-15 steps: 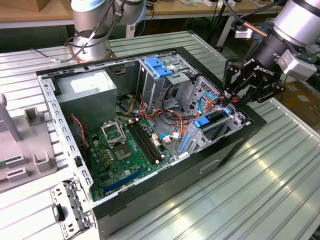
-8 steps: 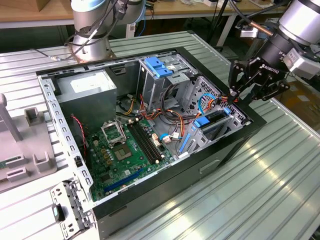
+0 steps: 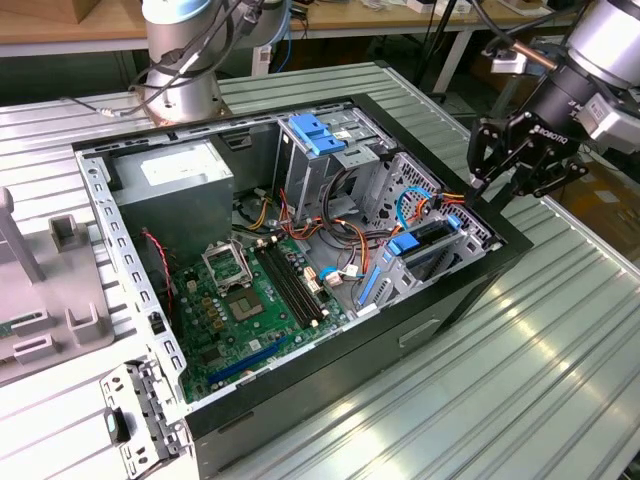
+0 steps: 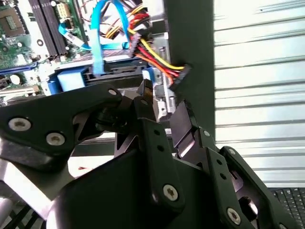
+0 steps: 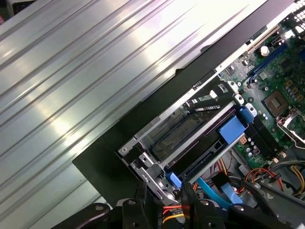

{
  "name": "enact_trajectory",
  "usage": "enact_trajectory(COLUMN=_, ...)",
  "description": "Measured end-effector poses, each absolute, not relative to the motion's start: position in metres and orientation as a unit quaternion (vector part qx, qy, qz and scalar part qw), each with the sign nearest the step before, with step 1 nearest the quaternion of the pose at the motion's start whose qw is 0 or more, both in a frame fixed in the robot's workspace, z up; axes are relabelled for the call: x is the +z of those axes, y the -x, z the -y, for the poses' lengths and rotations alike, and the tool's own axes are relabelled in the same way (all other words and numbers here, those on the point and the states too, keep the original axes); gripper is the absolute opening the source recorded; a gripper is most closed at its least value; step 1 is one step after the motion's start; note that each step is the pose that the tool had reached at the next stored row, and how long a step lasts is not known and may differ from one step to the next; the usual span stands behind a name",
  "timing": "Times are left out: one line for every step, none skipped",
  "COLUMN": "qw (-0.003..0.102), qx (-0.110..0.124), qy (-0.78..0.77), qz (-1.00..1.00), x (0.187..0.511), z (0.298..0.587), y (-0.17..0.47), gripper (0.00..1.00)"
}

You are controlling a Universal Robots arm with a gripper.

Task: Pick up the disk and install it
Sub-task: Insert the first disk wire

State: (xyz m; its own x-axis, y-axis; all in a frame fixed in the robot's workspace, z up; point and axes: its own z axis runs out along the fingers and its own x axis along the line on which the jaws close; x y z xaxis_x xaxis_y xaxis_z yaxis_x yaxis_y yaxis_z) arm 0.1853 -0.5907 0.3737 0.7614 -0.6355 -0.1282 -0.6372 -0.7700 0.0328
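Gripper (image 3: 497, 178) just beside, apart from, bay-seated disk (image 3: 428, 243).

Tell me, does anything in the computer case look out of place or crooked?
Nothing is plainly damaged. The disk lies in its bay at the case's corner, near the gripper. One oddity: a power connector on red, yellow and black wires hangs over the case's edge, plugged into nothing.

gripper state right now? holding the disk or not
gripper: open and holding nothing, hovering at the computer case's edge by the drive bay, where the disk sits in its blue carrier.
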Motion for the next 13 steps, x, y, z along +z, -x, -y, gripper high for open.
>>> enact_trajectory(qw=0.006, qx=0.066, qy=0.938, qz=-0.339, x=0.374, z=0.591, y=-0.190, gripper=0.42)
enact_trajectory(qw=0.006, qx=0.066, qy=0.938, qz=-0.339, x=0.374, z=0.591, y=-0.192, gripper=0.42)
enact_trajectory(qw=0.006, qx=0.066, qy=0.938, qz=-0.339, x=0.374, z=0.591, y=-0.194, gripper=0.42)
enact_trajectory(qw=0.006, qx=0.066, qy=0.938, qz=-0.339, x=0.374, z=0.591, y=-0.196, gripper=0.42)
enact_trajectory(qw=0.006, qx=0.066, qy=0.938, qz=-0.339, x=0.374, z=0.591, y=-0.198, gripper=0.42)
enact_trajectory(qw=0.006, qx=0.066, qy=0.938, qz=-0.339, x=0.374, z=0.591, y=-0.201, gripper=0.42)
enact_trajectory(qw=0.006, qx=0.066, qy=0.938, qz=-0.339, x=0.374, z=0.591, y=-0.204, gripper=0.42)
enact_trajectory(qw=0.006, qx=0.066, qy=0.938, qz=-0.339, x=0.374, z=0.591, y=-0.205, gripper=0.42)
enact_trajectory(qw=0.006, qx=0.067, qy=0.938, qz=-0.339, x=0.374, z=0.591, y=-0.209, gripper=0.42)
enact_trajectory(qw=0.006, qx=0.067, qy=0.938, qz=-0.339, x=0.374, z=0.591, y=-0.210, gripper=0.42)
enact_trajectory(qw=0.006, qx=0.067, qy=0.938, qz=-0.339, x=0.373, z=0.591, y=-0.210, gripper=0.42)
enact_trajectory(qw=0.006, qx=0.067, qy=0.938, qz=-0.339, x=0.373, z=0.590, y=-0.210, gripper=0.42)
enact_trajectory(qw=0.006, qx=0.067, qy=0.938, qz=-0.339, x=0.374, z=0.590, y=-0.210, gripper=0.42)
